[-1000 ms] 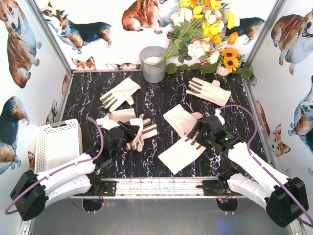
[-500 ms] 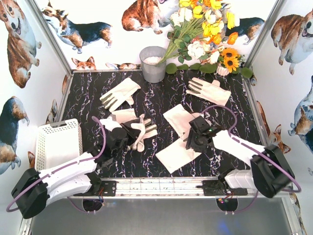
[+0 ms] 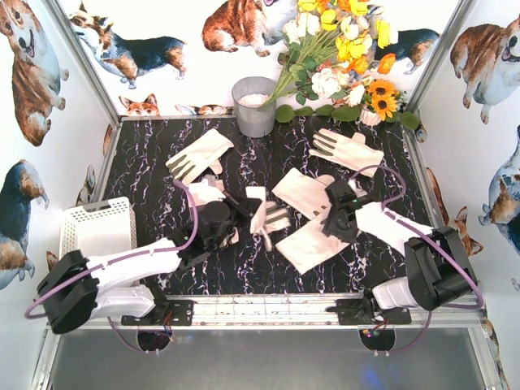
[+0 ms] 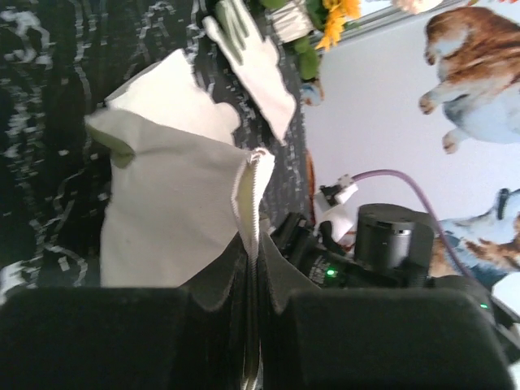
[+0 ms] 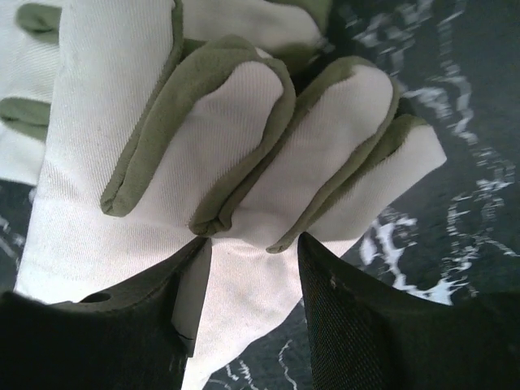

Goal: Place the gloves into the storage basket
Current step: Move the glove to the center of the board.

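Several cream-white gloves lie on the black marbled table: one at the back left (image 3: pixel 199 154), one at the back right (image 3: pixel 349 150), and one by the left arm (image 3: pixel 201 193). My left gripper (image 3: pixel 246 219) is shut on the cuff edge of a glove (image 3: pixel 270 218) (image 4: pixel 171 219), which hangs from its jaws (image 4: pixel 253 252). My right gripper (image 3: pixel 335 218) (image 5: pixel 252 268) is part open just over the bunched, olive-edged fingers of a glove (image 5: pixel 244 162), one of two overlapping gloves (image 3: pixel 313 244) at centre right. The white slotted storage basket (image 3: pixel 97 231) stands at the near left, with no glove showing in it.
A grey metal bucket (image 3: pixel 254 106) stands at the back centre, beside a bunch of flowers (image 3: pixel 341 57) at the back right. Dog-print walls close in three sides. The two grippers are close together mid-table, and my right arm (image 4: pixel 390 244) shows in the left wrist view.
My left gripper has carried its glove rightwards towards the table's middle. The right gripper narrowed over the centre-right glove, and that glove shifted slightly up and right.
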Controlling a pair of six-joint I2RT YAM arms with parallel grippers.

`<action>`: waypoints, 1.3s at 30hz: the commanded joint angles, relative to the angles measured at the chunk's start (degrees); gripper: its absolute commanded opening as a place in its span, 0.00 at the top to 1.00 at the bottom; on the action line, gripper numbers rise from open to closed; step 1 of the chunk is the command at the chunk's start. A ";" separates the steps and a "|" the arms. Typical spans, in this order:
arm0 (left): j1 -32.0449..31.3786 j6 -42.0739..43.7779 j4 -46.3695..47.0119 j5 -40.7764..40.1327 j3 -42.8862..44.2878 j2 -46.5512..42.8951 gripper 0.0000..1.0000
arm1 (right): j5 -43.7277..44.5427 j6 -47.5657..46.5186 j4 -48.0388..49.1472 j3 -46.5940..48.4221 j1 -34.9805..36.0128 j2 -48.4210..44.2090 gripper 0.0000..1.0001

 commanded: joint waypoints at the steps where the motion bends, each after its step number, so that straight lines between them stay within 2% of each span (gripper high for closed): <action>1: -2.73 -1.10 8.34 -3.97 4.57 3.51 1.00 | 3.98 -2.60 0.14 1.99 -5.38 -0.46 0.51; 5: -8.01 -3.38 9.54 -14.02 4.76 4.91 1.00 | 3.54 -4.47 -0.28 3.48 -9.16 -2.38 0.50; 8: -10.95 -7.93 4.41 -19.34 3.24 5.38 1.00 | 3.10 -5.87 -0.83 4.25 -9.98 -4.94 0.48; 12: -11.76 -13.53 -3.51 -15.88 -0.44 6.00 1.00 | -3.25 -8.28 -0.89 4.47 -9.98 -8.83 0.45; 16: -11.78 -12.68 -6.18 -8.92 -5.39 5.47 0.85 | -14.93 -10.40 -0.52 4.47 -9.98 -12.11 0.43; 21: -11.76 -9.90 -17.45 -5.71 -8.61 -0.46 0.61 | -27.87 -8.87 0.50 3.56 -8.86 -17.06 0.42; 24: -11.68 -5.52 -27.12 -8.54 -7.96 -7.69 0.45 | -29.74 -6.58 1.67 2.25 -5.68 -19.65 0.41; 28: -11.36 2.66 -38.49 -12.90 -5.27 -15.11 0.33 | -29.82 -2.95 3.01 0.92 0.74 -20.21 0.41; 31: -9.57 11.05 -42.09 -13.67 -2.61 -17.88 0.25 | -30.76 2.32 6.37 -0.89 4.54 -19.63 0.41; 35: -5.04 25.21 -40.00 -6.79 0.99 -17.45 0.20 | -31.62 12.40 14.90 -4.95 8.22 -19.48 0.41; 39: 2.33 36.51 -35.34 8.02 3.45 -12.60 0.17 | -31.31 20.18 22.70 -9.80 10.43 -19.66 0.39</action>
